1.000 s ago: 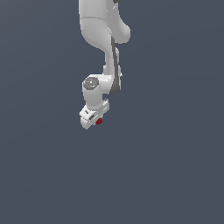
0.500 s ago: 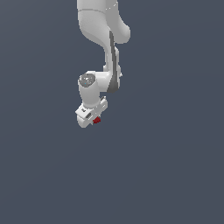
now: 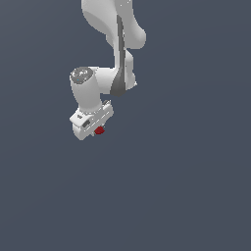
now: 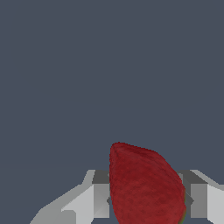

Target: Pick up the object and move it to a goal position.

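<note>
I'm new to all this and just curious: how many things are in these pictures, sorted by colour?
White: 1, the white robot arm with its tool.
Dark red: 1, the small rounded dark red lump.
Total: 2.

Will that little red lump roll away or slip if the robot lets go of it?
Probably. The red lump looks rounded and tapers to one end, so it would likely roll in a curve. Its surface looks finely bumpy, so maybe not very slippery. It is tiny beside the end effector, so likely light.
</note>
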You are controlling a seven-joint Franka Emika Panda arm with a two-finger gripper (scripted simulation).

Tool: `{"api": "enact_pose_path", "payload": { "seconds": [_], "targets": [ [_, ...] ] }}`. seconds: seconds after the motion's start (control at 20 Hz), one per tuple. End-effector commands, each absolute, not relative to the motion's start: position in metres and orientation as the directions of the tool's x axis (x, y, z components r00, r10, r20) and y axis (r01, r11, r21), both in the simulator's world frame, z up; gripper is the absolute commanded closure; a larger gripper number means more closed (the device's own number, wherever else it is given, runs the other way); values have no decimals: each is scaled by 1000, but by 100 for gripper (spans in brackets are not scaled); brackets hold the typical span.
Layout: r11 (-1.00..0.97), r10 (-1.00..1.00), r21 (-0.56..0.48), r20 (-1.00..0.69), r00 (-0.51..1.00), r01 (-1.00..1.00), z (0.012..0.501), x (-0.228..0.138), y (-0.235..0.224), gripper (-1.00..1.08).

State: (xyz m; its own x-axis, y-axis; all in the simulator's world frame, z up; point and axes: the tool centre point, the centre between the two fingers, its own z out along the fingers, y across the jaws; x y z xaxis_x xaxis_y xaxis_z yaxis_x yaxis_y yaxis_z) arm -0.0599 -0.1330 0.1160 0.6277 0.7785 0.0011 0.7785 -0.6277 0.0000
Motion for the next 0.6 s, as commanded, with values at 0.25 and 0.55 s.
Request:
{"api": "enact_pose_path", "payload": {
  "seconds": [0.25,0.55],
  "targets": [
    [-627,779,0,1,627,779,167,-41,-157,108],
    [-628,778,0,1,628,778,188,-32,-168,108]
  ]
}}
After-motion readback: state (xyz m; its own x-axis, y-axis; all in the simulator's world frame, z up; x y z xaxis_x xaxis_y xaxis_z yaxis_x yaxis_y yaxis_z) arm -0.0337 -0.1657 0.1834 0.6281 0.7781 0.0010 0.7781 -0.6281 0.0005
